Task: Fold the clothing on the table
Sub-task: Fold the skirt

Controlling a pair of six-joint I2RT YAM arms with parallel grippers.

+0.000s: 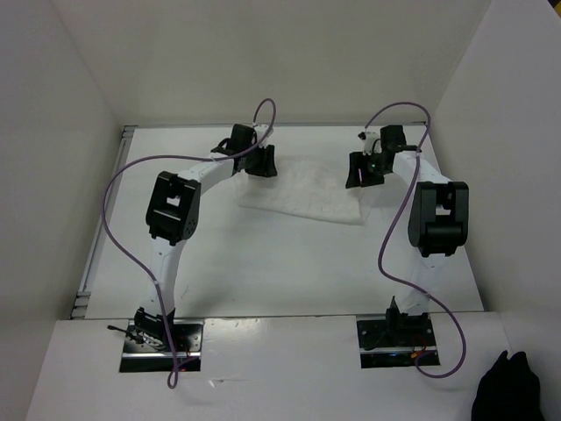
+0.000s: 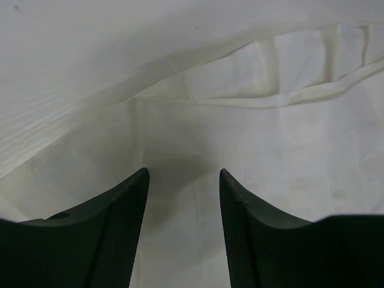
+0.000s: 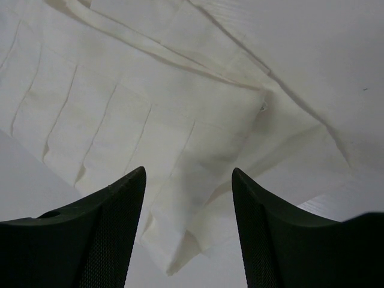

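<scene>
The clothing [image 1: 307,193] is a thin white ribbed piece lying folded on the table [image 1: 263,272], toward the back middle. My left gripper [image 1: 259,161] hovers over its left end, jaws open and empty, with the cloth [image 2: 252,120] spread flat below. Over the right end my right gripper [image 1: 365,170] is also open with nothing held. In the right wrist view a layered corner of the fabric [image 3: 180,240] lies under the gap between the fingers [image 3: 114,234].
White walls close the table on the left, back and right. A metal edge strip [image 1: 98,237] runs along the left side. Purple cables [image 1: 118,228] loop from both arms. A black object [image 1: 513,390] sits at the near right corner.
</scene>
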